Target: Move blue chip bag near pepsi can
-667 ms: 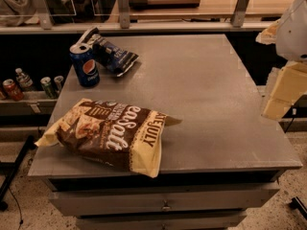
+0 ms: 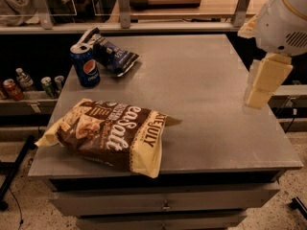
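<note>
The blue chip bag [image 2: 114,55] lies crumpled at the far left of the grey table [image 2: 206,95]. It touches the right side of the upright Pepsi can [image 2: 86,65]. My gripper [image 2: 261,83] hangs from the white arm [image 2: 283,18] over the table's right edge. It is far from both objects and holds nothing that I can see.
A large brown and yellow chip bag [image 2: 112,135] lies at the table's front left, overhanging the edge. Several bottles and cans [image 2: 29,83] stand on a low shelf to the left. A rail and counter [image 2: 168,25] run behind the table. Drawers [image 2: 165,202] sit below the top.
The arm and gripper have shifted slightly left and up along the table's right edge. The bags and the can have not moved.
</note>
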Controlling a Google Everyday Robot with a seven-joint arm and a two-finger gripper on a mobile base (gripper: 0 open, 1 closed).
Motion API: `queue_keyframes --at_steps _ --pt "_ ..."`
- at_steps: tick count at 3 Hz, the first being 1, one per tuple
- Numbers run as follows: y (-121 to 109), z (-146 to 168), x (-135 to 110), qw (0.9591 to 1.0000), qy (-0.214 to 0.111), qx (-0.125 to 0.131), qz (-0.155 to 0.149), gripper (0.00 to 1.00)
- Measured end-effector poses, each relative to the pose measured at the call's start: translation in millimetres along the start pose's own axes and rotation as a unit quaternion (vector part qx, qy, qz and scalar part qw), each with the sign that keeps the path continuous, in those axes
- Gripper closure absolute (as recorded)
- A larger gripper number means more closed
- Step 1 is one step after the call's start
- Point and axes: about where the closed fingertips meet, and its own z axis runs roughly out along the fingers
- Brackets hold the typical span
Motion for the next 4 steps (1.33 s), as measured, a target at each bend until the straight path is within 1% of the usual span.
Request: queue_keyframes --at_steps 1,2,3,4 --pt "-21 14 -24 0.9997 -0.021 0.001 -0.014 0.00" --pt "-39 32 -48 0.9987 -0.048 0.003 -0.015 0.00" --pt "-58 58 -70 0.9975 -0.069 0.004 -0.011 0.00" --pt "-58 58 -70 0.9975 -0.069 0.004 -0.011 0.00"
